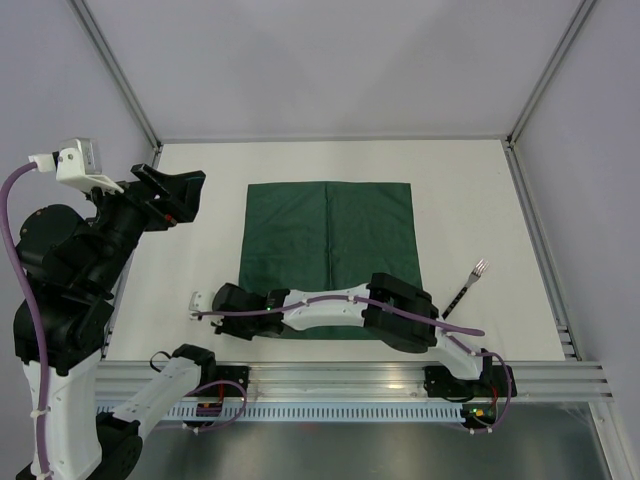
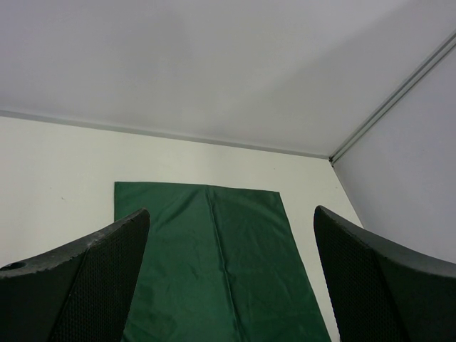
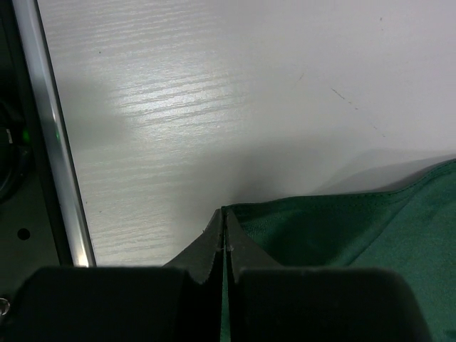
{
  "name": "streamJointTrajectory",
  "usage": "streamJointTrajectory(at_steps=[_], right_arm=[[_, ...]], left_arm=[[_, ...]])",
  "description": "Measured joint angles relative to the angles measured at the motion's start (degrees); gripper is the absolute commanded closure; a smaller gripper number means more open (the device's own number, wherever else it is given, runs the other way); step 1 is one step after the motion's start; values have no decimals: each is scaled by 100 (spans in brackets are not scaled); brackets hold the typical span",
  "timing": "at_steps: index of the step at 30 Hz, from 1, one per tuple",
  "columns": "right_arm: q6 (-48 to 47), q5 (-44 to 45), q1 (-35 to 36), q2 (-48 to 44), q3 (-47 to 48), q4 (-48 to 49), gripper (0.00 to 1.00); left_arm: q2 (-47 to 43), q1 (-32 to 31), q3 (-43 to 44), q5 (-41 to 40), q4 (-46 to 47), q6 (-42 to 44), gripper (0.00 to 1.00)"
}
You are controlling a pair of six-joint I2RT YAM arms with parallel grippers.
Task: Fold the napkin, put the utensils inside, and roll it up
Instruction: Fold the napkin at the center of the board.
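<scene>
The dark green napkin [image 1: 330, 235] lies flat in the middle of the table with a faint centre crease. My right arm reaches leftward across its near edge. The right gripper [image 1: 238, 303] is shut on the napkin's near left corner. In the right wrist view a thin strip of the napkin [image 3: 342, 228] runs between the closed fingers of the right gripper [image 3: 224, 214]. The fork [image 1: 465, 290], silver tines and black handle, lies on the table right of the napkin. My left gripper [image 1: 175, 195] hangs wide open above the table's left side. In its own view the left gripper [image 2: 231, 209] looks over the napkin [image 2: 214, 271], holding nothing.
A metal rail [image 1: 380, 372] runs along the table's near edge, seen also as the rail [image 3: 57, 164] in the right wrist view. White enclosure walls stand at the back and both sides, with a frame post [image 1: 540, 80] at the far right corner.
</scene>
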Motion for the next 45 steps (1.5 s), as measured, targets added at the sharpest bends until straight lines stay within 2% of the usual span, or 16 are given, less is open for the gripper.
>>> streamJointTrajectory(at_steps=[13, 19, 34, 45], right_arm=[[-111, 26, -22, -463, 114, -245, 100], [-162, 22, -256, -809, 105, -304, 99], [-295, -2, -2083, -1910, -955, -424, 100], [-520, 0, -3359, -2310, -1241, -409, 100]], left_arm=[[2, 0, 0, 0, 0, 2, 0], [39, 0, 0, 0, 4, 2, 0], [264, 0, -413, 120, 337, 0, 0], [522, 0, -601, 369, 682, -9, 0]])
